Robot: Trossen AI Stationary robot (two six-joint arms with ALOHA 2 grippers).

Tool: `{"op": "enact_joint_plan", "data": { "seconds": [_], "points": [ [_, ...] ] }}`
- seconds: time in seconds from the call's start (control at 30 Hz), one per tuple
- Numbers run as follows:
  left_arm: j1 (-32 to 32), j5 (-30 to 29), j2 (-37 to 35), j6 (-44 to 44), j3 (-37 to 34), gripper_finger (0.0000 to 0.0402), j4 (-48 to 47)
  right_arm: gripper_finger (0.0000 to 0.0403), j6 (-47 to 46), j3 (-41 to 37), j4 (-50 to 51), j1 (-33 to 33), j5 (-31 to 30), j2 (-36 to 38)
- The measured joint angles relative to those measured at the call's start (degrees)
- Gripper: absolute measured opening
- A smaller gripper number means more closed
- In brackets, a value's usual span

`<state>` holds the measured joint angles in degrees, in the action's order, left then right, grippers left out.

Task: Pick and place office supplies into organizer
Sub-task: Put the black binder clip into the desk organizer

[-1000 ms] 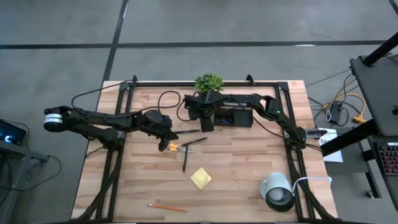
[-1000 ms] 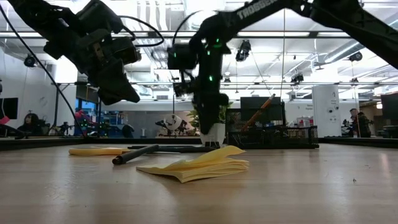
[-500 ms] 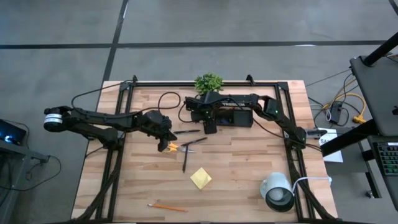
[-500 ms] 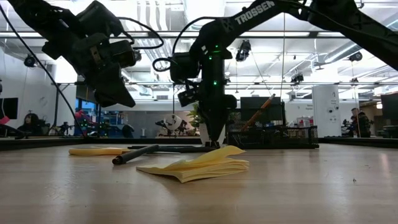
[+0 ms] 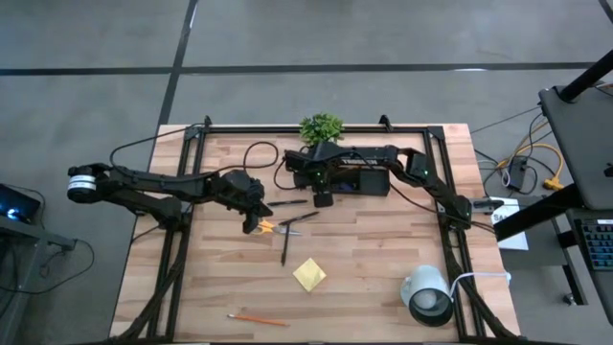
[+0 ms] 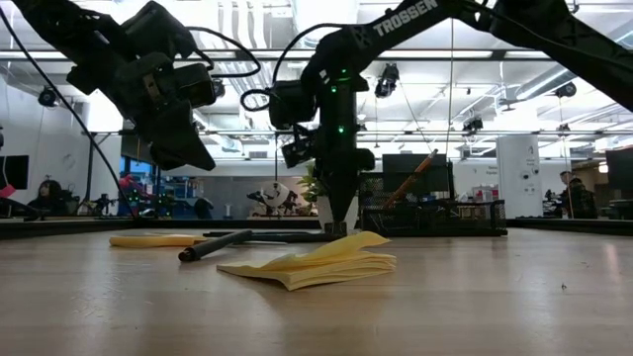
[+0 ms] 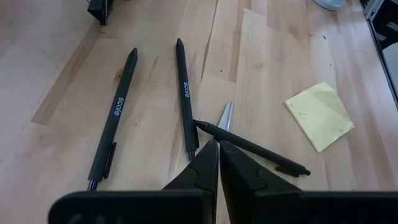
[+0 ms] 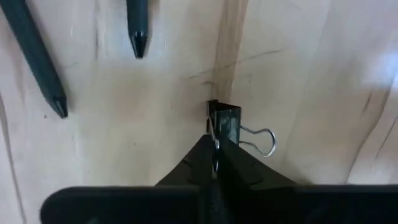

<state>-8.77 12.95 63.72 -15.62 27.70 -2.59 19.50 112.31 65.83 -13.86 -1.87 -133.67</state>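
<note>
Right gripper (image 8: 214, 155) pinched on binder clip (image 8: 227, 127); bare wood around

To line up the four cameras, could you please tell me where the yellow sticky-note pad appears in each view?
High view: the yellow sticky-note pad lies on the table's near middle, below the pens.
Low view: it lies in the foreground, centre, its top sheets curling up.
Left wrist view: at the right, beyond the crossed pens.
Right wrist view: not in it.
Shared landmark: the dark pen nearest the pad.
</note>
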Motion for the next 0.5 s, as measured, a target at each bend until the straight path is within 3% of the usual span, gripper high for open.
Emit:
{"op": "enact_joint_plan", "data": {
  "seconds": [0.17,0.37,0.43,0.5],
  "points": [
    [0.0,0.0,0.0,0.0,0.0,0.0000,0.0,0.0008,-5.3,6.3,5.3,1.9,-3.3,1.4],
    [0.0,0.0,-0.1,0.0,0.0,0.0000,0.3,0.0008,-17.2,16.6,19.3,3.5,-5.7,3.6],
    [0.0,0.0,-0.1,0.0,0.0,0.0000,0.7,0.0008,-21.9,17.7,25.0,3.5,-5.8,3.7],
    [0.0,0.0,-0.1,1.0,0.0,0.0000,0.9,0.0008,-24.9,16.2,23.4,3.5,-5.8,4.3]
  ]
}}
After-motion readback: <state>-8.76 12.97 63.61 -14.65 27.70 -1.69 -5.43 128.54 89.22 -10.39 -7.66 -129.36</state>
